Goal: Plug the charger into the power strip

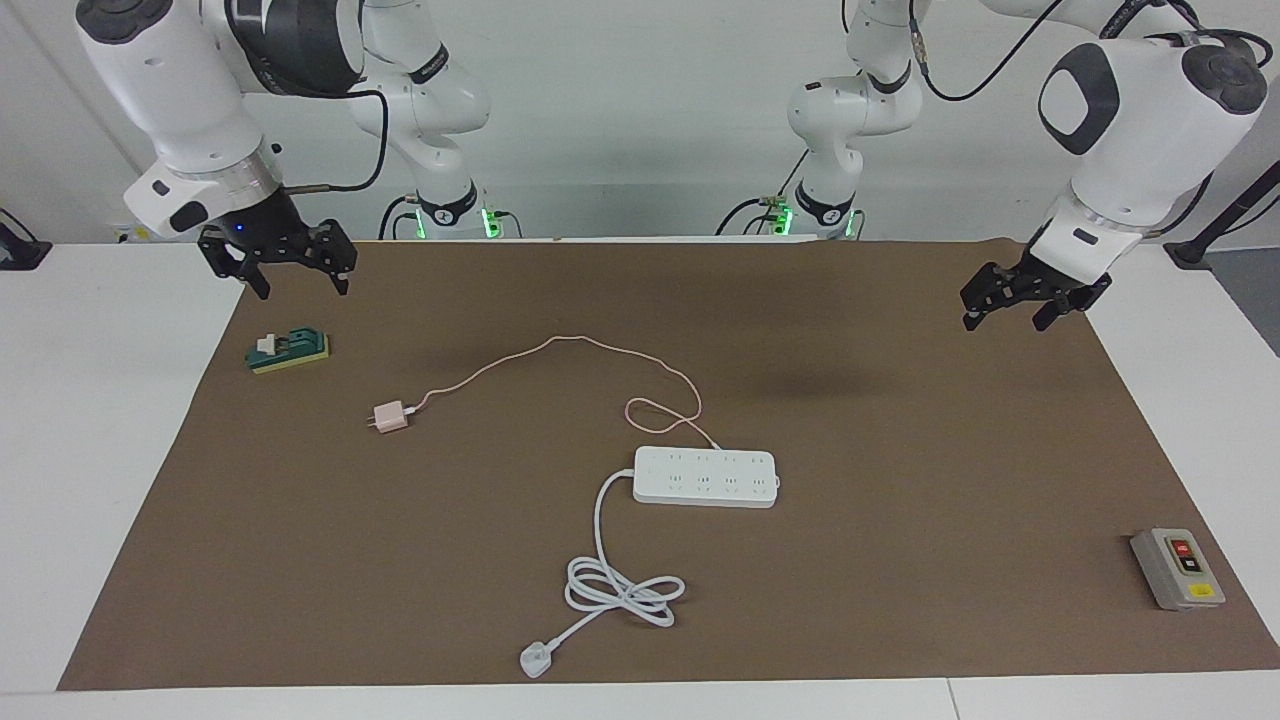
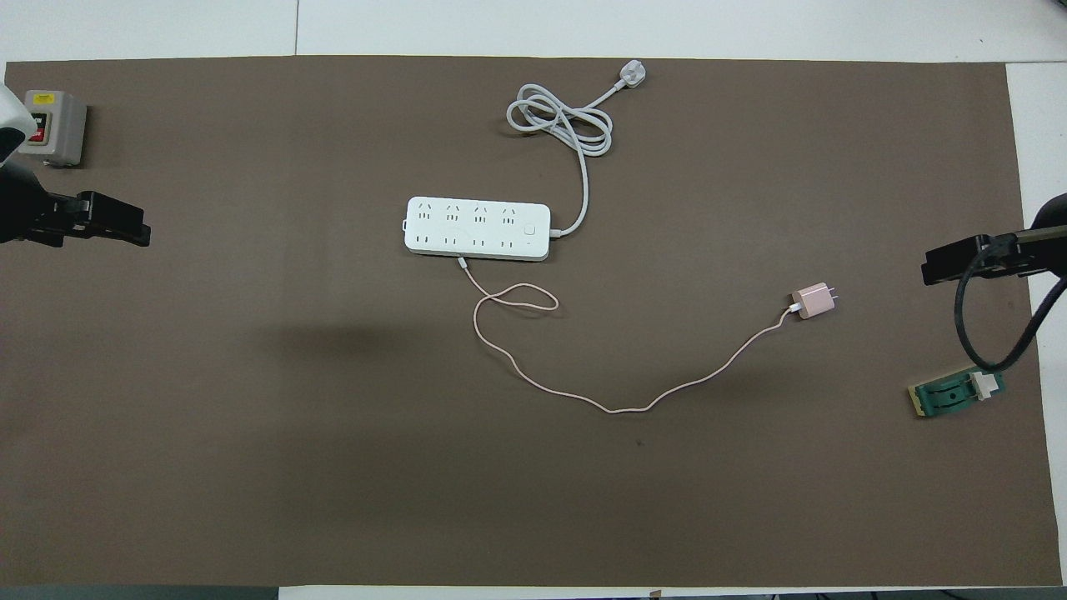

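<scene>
Lying on the brown mat, the charger [image 1: 389, 417], a small pale pink cube with metal prongs, is trailing its thin pink cable to the white power strip [image 1: 705, 477], which we are seeing farther from us. Our right gripper [image 1: 283, 262] and left gripper [image 1: 1020, 303] are hovering over the mat's ends, fingers spread, holding nothing.

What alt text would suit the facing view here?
A pink charger lies unplugged on a brown mat, its thin cable running to a white power strip. The right gripper and left gripper hang open, holding nothing.
</scene>
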Controlling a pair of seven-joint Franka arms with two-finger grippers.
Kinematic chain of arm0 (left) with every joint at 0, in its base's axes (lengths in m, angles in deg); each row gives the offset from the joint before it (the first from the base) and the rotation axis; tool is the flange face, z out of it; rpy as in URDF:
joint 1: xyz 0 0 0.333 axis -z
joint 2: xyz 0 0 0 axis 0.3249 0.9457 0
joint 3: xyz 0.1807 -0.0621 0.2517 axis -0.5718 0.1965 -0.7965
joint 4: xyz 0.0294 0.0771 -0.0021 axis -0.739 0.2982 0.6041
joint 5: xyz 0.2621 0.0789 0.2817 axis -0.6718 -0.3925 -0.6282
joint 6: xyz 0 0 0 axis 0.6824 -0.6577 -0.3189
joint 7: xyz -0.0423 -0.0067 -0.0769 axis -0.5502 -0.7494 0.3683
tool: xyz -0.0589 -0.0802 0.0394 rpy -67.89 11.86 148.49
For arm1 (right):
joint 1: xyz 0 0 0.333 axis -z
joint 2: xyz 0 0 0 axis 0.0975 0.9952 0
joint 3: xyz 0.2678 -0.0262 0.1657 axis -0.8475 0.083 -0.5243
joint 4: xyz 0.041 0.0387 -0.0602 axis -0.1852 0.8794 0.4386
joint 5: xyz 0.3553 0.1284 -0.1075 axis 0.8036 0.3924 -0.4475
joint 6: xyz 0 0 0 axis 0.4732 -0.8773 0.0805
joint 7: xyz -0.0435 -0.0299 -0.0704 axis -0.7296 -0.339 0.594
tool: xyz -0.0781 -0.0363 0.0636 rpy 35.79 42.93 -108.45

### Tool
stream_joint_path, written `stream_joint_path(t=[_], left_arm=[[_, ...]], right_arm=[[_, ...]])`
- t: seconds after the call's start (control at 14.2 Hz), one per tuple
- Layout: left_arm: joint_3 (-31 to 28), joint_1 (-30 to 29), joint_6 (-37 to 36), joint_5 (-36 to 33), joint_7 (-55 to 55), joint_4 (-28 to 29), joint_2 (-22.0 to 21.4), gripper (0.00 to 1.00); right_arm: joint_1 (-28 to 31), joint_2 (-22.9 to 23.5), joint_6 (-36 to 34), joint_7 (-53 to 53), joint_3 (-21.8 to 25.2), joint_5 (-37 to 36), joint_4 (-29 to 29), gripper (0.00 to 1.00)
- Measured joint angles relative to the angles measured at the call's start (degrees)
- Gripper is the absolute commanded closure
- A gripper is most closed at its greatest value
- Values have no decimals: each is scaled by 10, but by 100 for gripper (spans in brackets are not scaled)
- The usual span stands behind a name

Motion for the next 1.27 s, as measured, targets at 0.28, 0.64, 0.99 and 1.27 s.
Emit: stream_joint_path(t=[0.28,0.64,0.99,1.27], left_arm=[[-2,-1,0,26,0,0,0,0],[-2,-1,0,48,-8,0,0,0],[-6,-16,-21,157,-17,2,2,0],[-6,-19,-22,249,-17,3,31,0]], right_arm=[[3,-5,0,0,-2,0,39,0],[13,-7,5,83,3,-3,63,0],[22,-19,40,185,3,13,93,0],[19,-19,76,320,1,19,117,0]])
